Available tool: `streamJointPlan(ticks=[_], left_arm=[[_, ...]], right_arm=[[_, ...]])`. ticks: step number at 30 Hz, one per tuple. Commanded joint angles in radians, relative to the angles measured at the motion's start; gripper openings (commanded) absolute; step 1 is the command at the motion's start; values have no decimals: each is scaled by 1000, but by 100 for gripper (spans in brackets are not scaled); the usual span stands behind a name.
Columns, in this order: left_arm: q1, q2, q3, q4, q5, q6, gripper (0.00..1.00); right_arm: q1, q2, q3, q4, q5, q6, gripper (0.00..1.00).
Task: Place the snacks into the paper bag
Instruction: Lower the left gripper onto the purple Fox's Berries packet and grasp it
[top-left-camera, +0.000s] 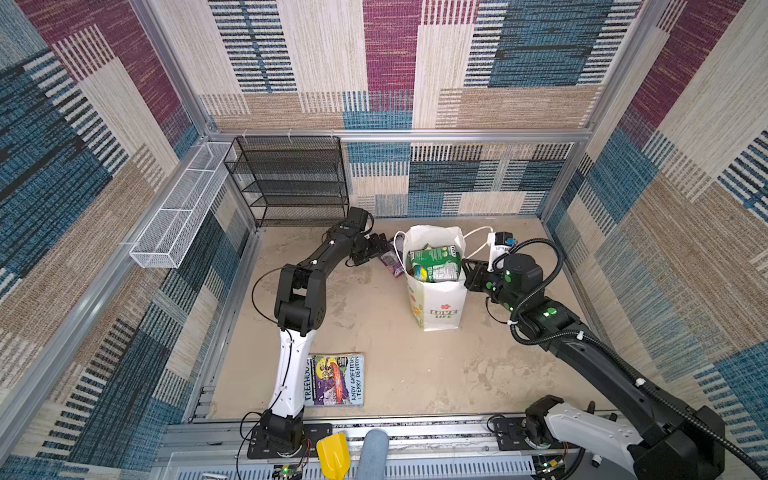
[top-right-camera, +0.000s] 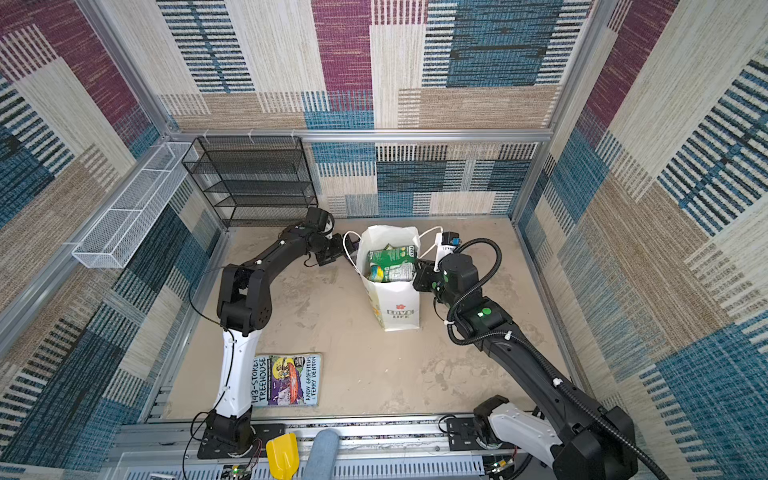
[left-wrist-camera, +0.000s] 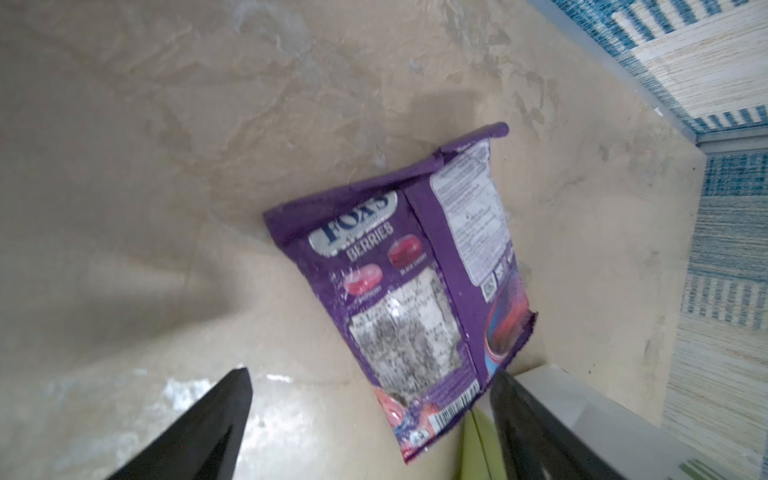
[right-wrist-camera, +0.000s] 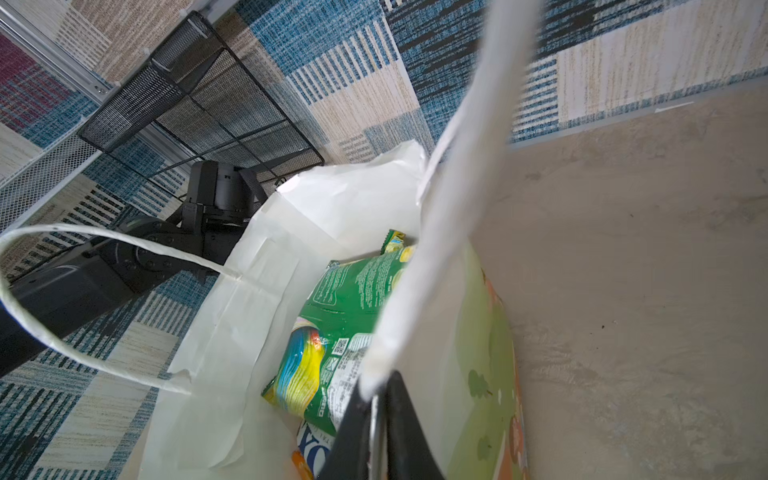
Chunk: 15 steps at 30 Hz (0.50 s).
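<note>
Beige mottled tabletop (top-left-camera: 395, 374): tall white paper carrier bag (top-left-camera: 438, 307) upright near far edge, glossy green snack packets (top-left-camera: 436, 262) inside. Right hand (right-wrist-camera: 380, 390) pressed together, pinching bag's rim. Flat purple FOX'S Berries packet (left-wrist-camera: 415, 291) lies on tabletop just beside bag, left-arm side, possibly touching it. Left hand (left-wrist-camera: 370, 374) spread wide above it, holding nothing.

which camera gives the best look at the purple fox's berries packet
The left wrist view: the flat glossy purple FOX'S BERRIES packet lies nearly whole, print readable, ahead of the open left pincer. A top view shows only a sliver beside the tall white paper bag. The right wrist view shows none of it.
</note>
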<state>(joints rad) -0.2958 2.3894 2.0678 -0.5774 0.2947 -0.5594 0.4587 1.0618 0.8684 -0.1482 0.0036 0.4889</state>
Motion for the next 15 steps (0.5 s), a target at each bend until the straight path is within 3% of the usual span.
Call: streamJointPlan(ticks=[1,6,15], left_arm=[[13,77,108,-72,34,91,93],[29,176,231,-107,103,98,92],[27,196,210,-71,207,121,88]], right_arm=[[0,6,2,29,-21,-9,12],[0,6,1,32,-15,-9,12],[0,7,1,32,-13,-10,12]])
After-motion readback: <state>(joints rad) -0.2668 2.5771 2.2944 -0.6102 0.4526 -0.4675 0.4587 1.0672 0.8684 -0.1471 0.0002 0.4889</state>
